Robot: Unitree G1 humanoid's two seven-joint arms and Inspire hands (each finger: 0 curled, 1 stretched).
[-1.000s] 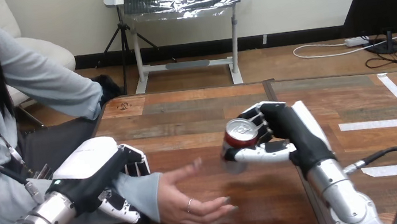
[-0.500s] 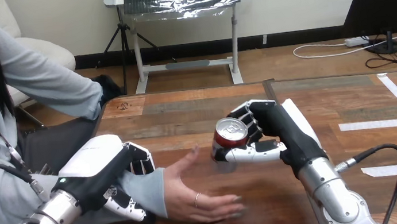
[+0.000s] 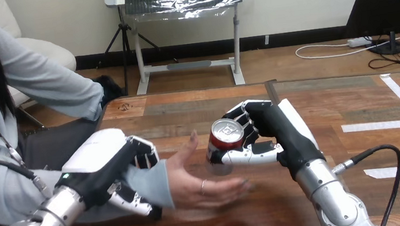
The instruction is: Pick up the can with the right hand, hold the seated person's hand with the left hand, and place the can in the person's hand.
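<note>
Left hand [image 3: 112, 165]: just left of the person's hand [image 3: 197, 177], with fingers over and thumb under the sleeved wrist [image 3: 148, 181], curled round it in a hold.
Person's hand: open on its edge just above the table [image 3: 185, 109], palm facing away from me, thumb raised, fingers reaching right.
Can [image 3: 225, 139]: upright and off the wood, just right of the person's thumb and above their outstretched fingers. From where I stand I can't tell whether it touches them.
Right hand [image 3: 273, 132]: right of the person's hand, wrapped around the can from its far side, thumb across the near side.
Just changed: over the last second the can has come leftward, from near the person's fingertips to closer to their thumb. The held wrist has also shifted a little rightward to meet it.
Meaning: pickup and wrist-hold look done; bringing the can into the palm and letting go seem to be what's left.
</note>
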